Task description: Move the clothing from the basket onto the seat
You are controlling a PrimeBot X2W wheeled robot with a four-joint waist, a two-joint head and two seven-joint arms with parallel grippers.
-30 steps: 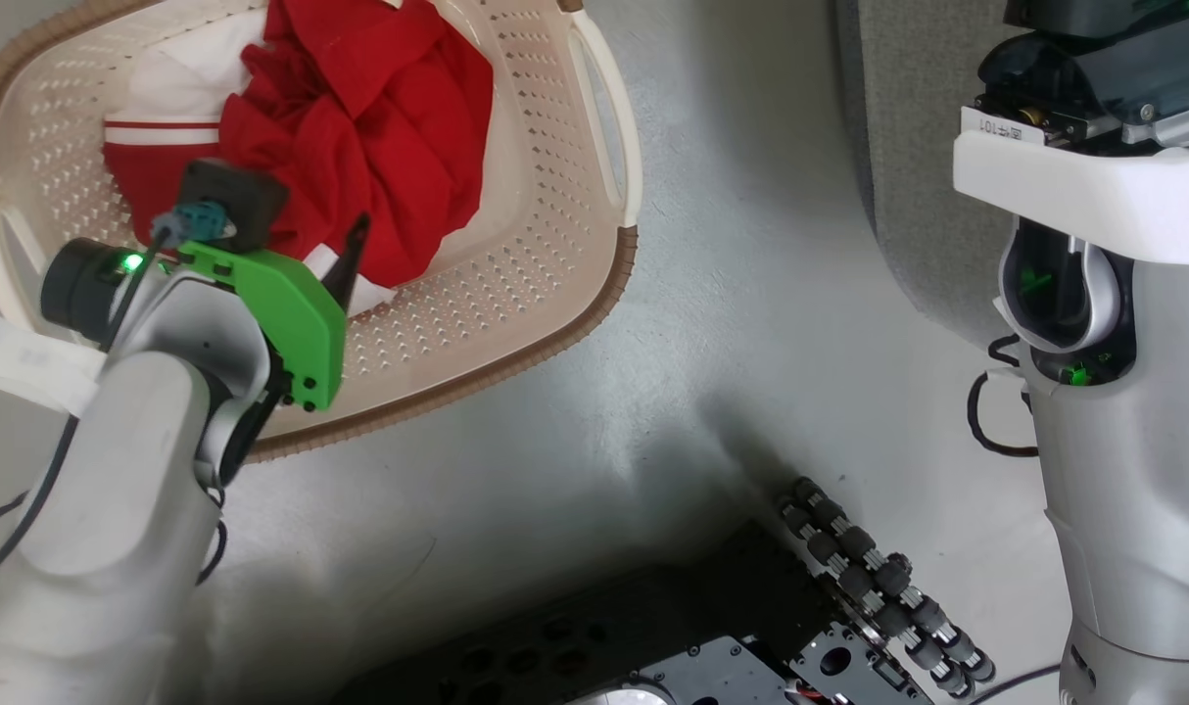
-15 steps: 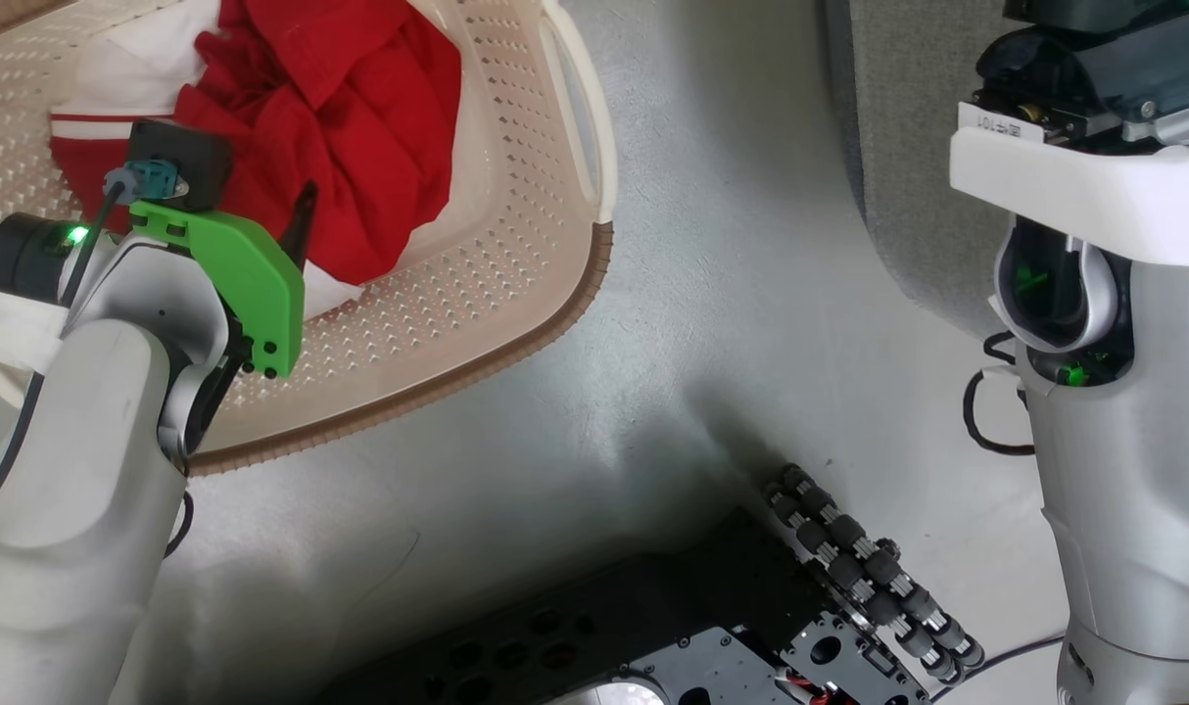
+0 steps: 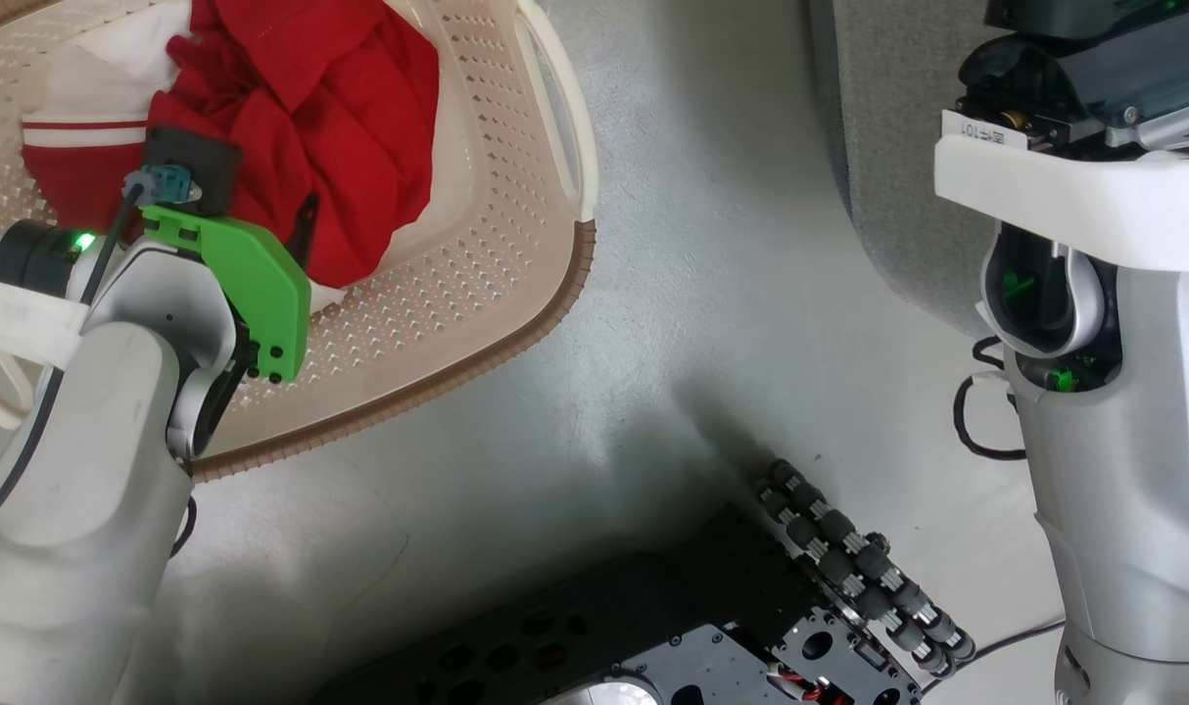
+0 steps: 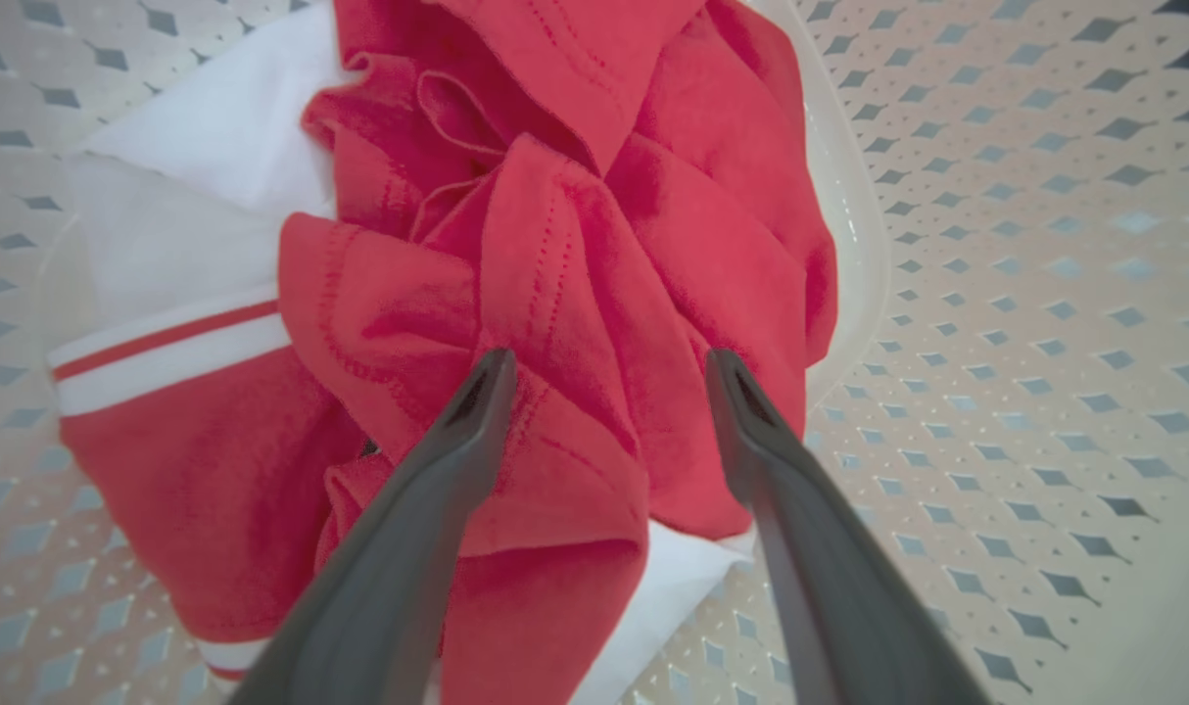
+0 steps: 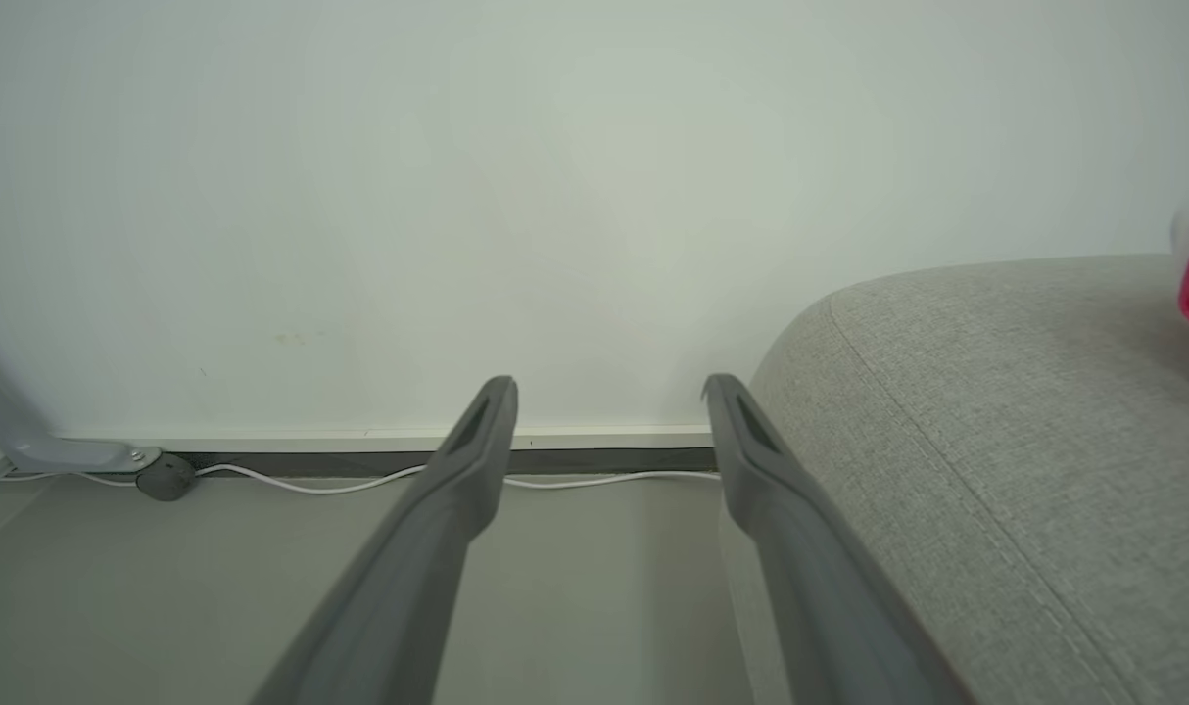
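While both arms' jaws gape, crumpled red cloth lies in the perforated basket.

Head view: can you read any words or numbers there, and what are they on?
"101": upside down on a small white label on the robot's right arm.
The marks beside it are too small to read.
No other writing can be read.

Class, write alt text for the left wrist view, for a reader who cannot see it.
The left claw, open, points at a crumpled red and white garment in the cream perforated basket. Its two dark fingers frame a red fold, not closed on it.
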